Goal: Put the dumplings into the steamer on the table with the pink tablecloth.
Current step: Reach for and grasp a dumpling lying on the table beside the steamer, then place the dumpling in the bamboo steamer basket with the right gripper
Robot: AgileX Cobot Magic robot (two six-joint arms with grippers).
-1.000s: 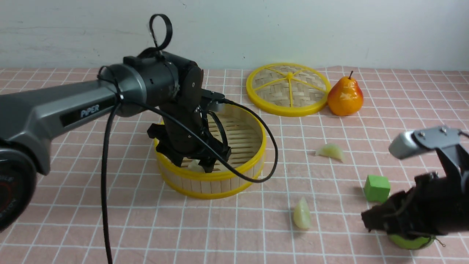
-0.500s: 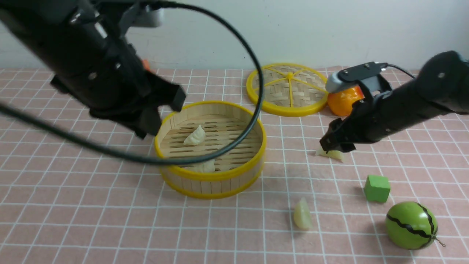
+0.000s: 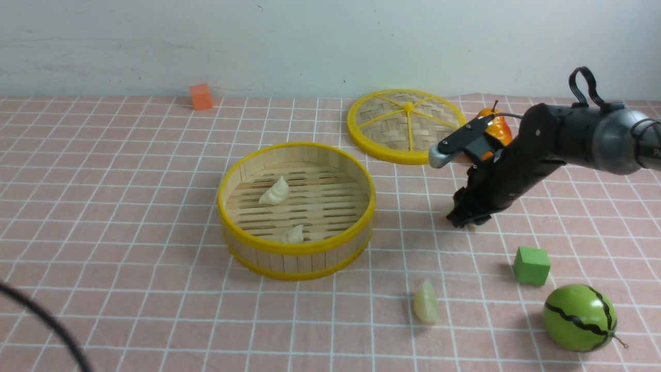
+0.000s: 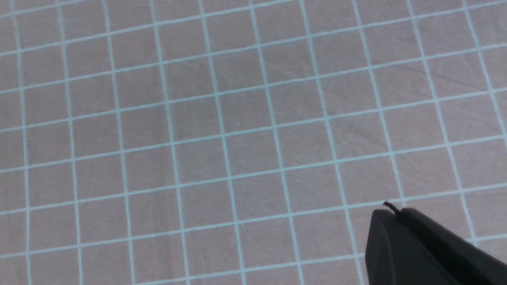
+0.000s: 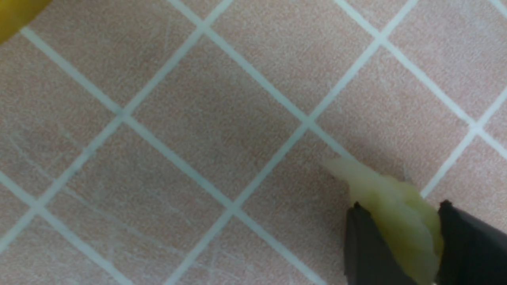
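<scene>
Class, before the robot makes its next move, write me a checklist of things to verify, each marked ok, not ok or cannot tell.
1. Right hand is at a green dumpling: ok, its fingertips flank it.
2. That dumpling is gripped firmly: cannot tell, the fingertips look close against it but firmness does not show.
3. Steamer is uncovered: ok, the woven lid lies beside the pear.
4. Left arm is out of the steamer's way: ok, only a dark cable shows at the front view's near left corner.
5. All dumplings are in the steamer: not ok, two white ones are inside, another green one lies on the cloth.
</scene>
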